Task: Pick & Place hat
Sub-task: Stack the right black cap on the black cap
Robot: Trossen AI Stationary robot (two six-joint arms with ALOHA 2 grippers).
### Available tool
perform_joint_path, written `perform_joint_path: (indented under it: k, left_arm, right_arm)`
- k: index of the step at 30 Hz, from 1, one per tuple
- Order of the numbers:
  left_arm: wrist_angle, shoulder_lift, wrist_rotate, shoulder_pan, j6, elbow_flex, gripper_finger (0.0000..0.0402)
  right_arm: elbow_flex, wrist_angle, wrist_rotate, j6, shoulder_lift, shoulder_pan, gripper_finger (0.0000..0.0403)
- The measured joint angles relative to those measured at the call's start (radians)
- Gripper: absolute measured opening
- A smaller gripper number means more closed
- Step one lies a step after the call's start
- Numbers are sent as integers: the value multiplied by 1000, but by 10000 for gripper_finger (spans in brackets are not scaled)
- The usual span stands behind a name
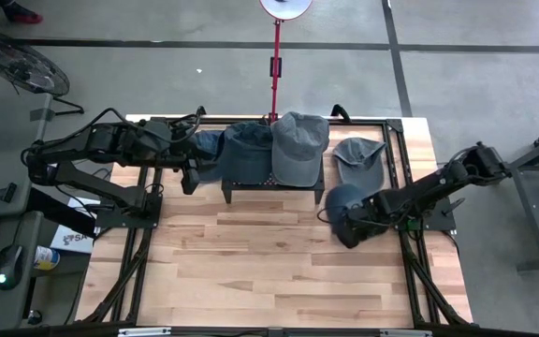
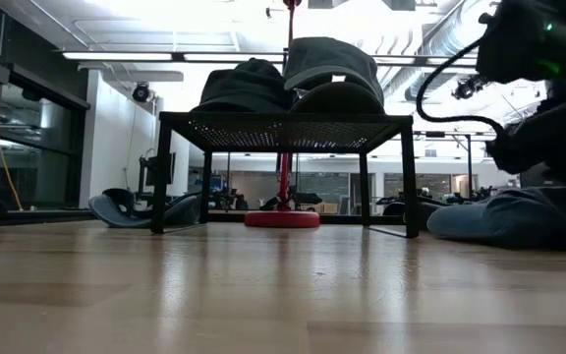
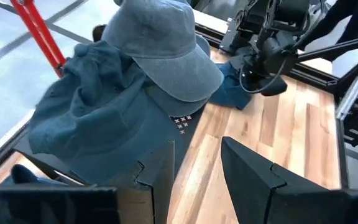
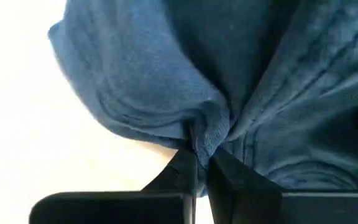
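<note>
1. High view first, from the left: the left gripper [image 1: 192, 176] hangs by the left end of the black mesh stand [image 1: 274, 190], and its wrist camera shows the fingers partly open with nothing between them. It looks to be waiting.

2. On the stand sit three caps, a dark blue one [image 1: 247, 154] and a grey one [image 1: 298, 147] stacked on another. Another blue cap [image 1: 208, 148] lies on the table just beside the stand's left end, and a further grey cap [image 1: 358, 159] lies flat on the table just to the stand's right.

3. Farther right, the right gripper [image 1: 352, 225] is down at the table, pinched tight on a fold of the navy hat [image 1: 342, 200]; its wrist camera shows cloth bunched between nearly closed fingers [image 4: 182, 171].

4. My guess is the hat is being picked up. The pinch is only on an edge fold, so a slow, straight lift would suit it best.

5. Watch the stand's near corner and the grey cap close by: the hanging cloth could snag or drag either.
</note>
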Motion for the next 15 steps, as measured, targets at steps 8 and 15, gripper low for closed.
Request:
perform_joint_path:
  k: [8, 15]
  left_arm:
    - [7, 25, 46, 0, -4, 1, 131]
    - [20, 37, 105, 0, 36, 1, 131]
  right_arm:
    - [208, 15, 25, 51, 0, 126, 4]
    - [443, 11, 227, 90, 0, 264, 3]
